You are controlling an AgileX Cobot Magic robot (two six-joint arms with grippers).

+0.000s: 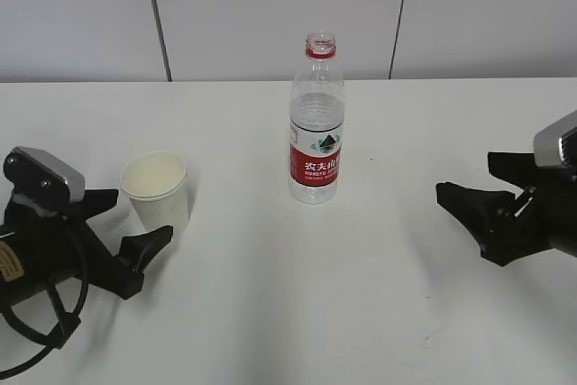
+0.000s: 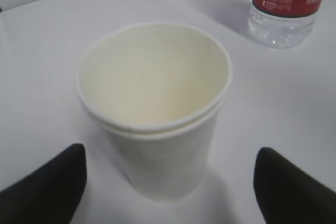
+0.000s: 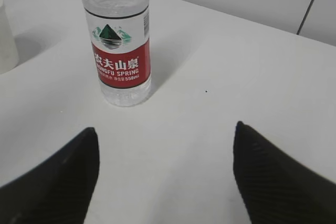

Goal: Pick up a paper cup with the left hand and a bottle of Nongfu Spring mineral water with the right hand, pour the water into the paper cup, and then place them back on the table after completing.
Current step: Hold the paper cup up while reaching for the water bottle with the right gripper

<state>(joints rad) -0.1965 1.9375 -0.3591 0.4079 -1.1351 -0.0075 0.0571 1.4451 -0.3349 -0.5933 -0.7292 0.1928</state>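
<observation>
A white paper cup stands upright on the table at the left; a double rim shows in the left wrist view, and it looks empty. The uncapped Nongfu Spring bottle, with a red label and mostly full of clear water, stands at the centre back. My left gripper is open, its fingers just short of the cup. My right gripper is open and empty, well right of the bottle, which stands ahead and to its left.
The white tabletop ends at a light grey panelled wall behind the bottle. The bottle's base also shows at the top right of the left wrist view. The cup's edge shows at the far left of the right wrist view.
</observation>
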